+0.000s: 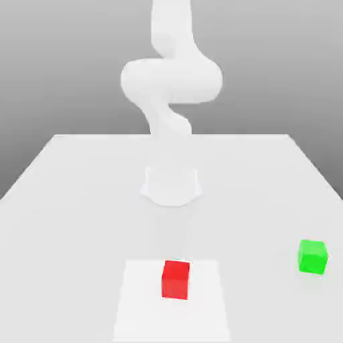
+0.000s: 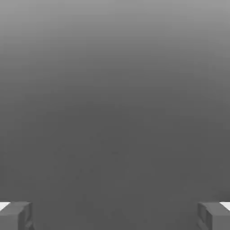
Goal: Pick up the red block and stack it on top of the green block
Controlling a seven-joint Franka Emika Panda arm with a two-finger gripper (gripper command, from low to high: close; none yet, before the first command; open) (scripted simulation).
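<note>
We find the red block (image 1: 175,279) sitting flat on the bench (image 1: 74,201), close to the near edge and about midway along it. The green block (image 1: 312,256) rests well apart from it, close to the bench edge on the exterior view's right, a little further back from the near edge. Nothing touches either cube, and nothing lies between them.

The arm (image 1: 171,87) rises from the middle of the bench. In the hand view the gripper (image 2: 115,215) shows its two fingers (image 2: 18,214) spread wide apart, one at each side of the picture, with nothing between them, so we read it as fully open and empty.

We judge the red block to be a small, rigid solid cube, probably light, that will neither bend nor crush under a firm squeeze. Its faces look plain and smooth, so a shallow pinch near the top might slip. We would therefore close on two opposite side faces, fingers square to them and reaching about halfway down, centred so the cube does not twist.

Because both cubes look the same size, the landing surface on the green block offers no margin. We would want the red block held level and aligned with its edges before letting go, or it may tip off.
</note>
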